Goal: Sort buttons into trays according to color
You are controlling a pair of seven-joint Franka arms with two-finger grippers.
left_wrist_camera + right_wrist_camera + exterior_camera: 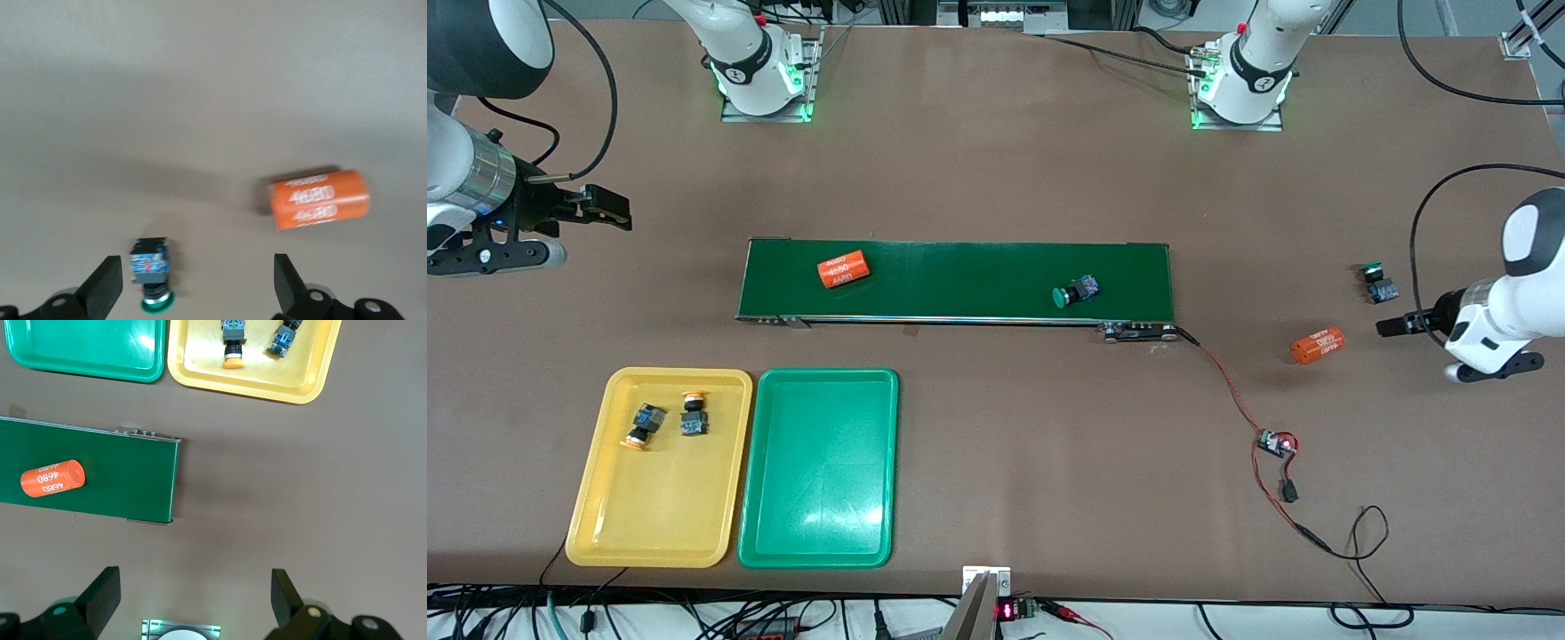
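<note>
Brown worktop, bare over most of its face. Long dark-green belt across the middle, carrying an orange cylinder with white print toward the right arm's end and a green-capped button lying on its side toward the left arm's end. Nearer the front camera than the belt, at the right arm's end: yellow tray and green tray side by side, long edges almost touching. In the yellow tray, two orange-capped buttons: both lying on their sides, a little apart, in the half of the tray closer to the belt. Nothing but glare on the floor of the green tray. Off the belt at the left arm's end: second green-capped button on the bare worktop, and a second orange cylinder near it, a little nearer the front camera, the two apart. Red-and-black wire from the belt's corner to a small circuit board. Left hand low over the worktop at that end, fingers spread wide, holding nothing, with the button at the edge of the gap between them and the cylinder farther out. Right hand up over the worktop past the belt's end on its own side, fingers wide apart too, holding nothing.
</note>
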